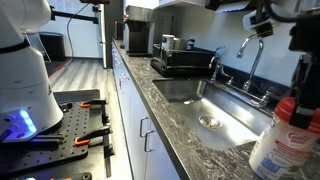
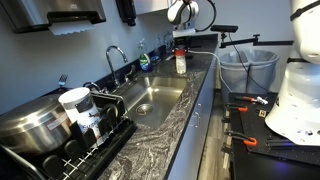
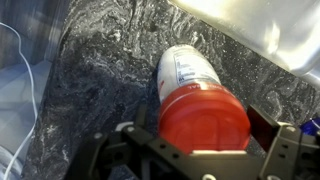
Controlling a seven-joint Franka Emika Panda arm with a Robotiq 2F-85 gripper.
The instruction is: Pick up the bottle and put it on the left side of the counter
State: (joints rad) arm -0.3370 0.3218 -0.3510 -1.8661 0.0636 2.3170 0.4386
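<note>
The bottle [image 1: 284,142] is white with a red screw cap and a red-and-white label. It stands upright on the dark speckled counter [image 1: 195,150] just past the end of the sink. It also shows in an exterior view [image 2: 181,62] at the far end of the counter [image 2: 170,135]. In the wrist view I look straight down on its red cap [image 3: 203,118]. My gripper [image 3: 195,135] is open, with one finger on each side of the cap and not touching it. In both exterior views the gripper [image 1: 303,65] [image 2: 183,33] hangs right above the bottle.
A steel sink [image 1: 215,108] with a faucet [image 1: 252,50] is set in the counter. A dish rack [image 1: 186,62] and coffee machine [image 1: 138,35] stand beyond it. A pot [image 2: 30,125], cup [image 2: 75,100], green soap bottle [image 2: 145,62] and lined bin [image 2: 250,65] also show.
</note>
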